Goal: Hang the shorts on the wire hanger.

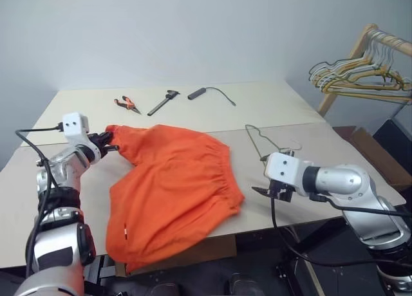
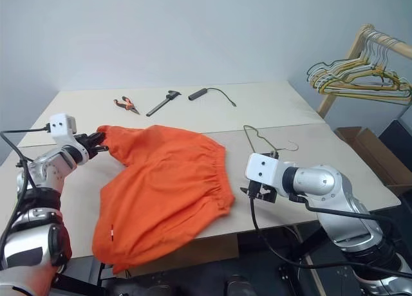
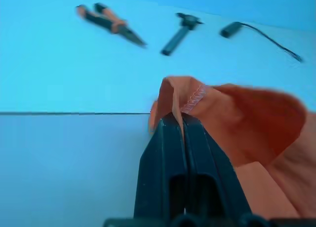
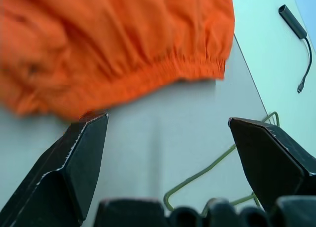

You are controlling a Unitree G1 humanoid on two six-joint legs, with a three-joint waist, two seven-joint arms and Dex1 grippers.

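shorts (image 1: 174,180): soft, limp, draping; gripping best at a hem
left claw (image 3: 178,119): pinching the shorts' corner
right claw (image 4: 168,133): gaping wide, holding nothing

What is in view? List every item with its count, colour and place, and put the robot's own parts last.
shorts: one, bright orange, table middle, one corner held up, part hanging over the near edge.
wire hanger: one, dark grey-green, flat on the table to the right of the shorts.
pliers: one, orange-handled, far table.
black tool: one, far table.
black cylinder with cord: one, far table.
hanger bunch: several, gold and pale, wooden rack at right.
table: beige.
cardboard box: one, brown, right.
left gripper: shut on the shorts.
right gripper: open, above the table.
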